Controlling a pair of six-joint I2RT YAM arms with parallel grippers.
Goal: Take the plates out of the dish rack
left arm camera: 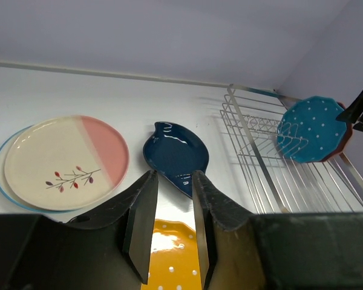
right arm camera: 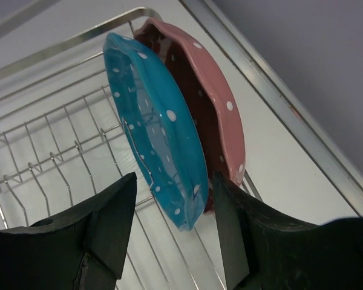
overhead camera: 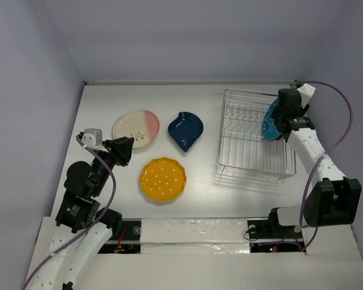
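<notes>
The silver wire dish rack (overhead camera: 245,136) stands at the right. A teal dotted plate (right arm camera: 157,127) and a pink dotted plate (right arm camera: 209,90) stand upright at its far right end. My right gripper (right arm camera: 175,226) is open, its jaws either side of the teal plate's near edge, not closed on it. On the table lie a cream-and-pink plate (overhead camera: 136,127) stacked on another plate whose blue rim (left arm camera: 0,175) shows, a navy teardrop plate (overhead camera: 186,130) and a yellow dotted plate (overhead camera: 163,179). My left gripper (left arm camera: 172,226) is open and empty left of the yellow plate.
White walls close the table at the back and both sides. The rack's left and middle slots (overhead camera: 239,130) hold no plates. A purple cable (overhead camera: 339,103) loops off the right arm beside the rack.
</notes>
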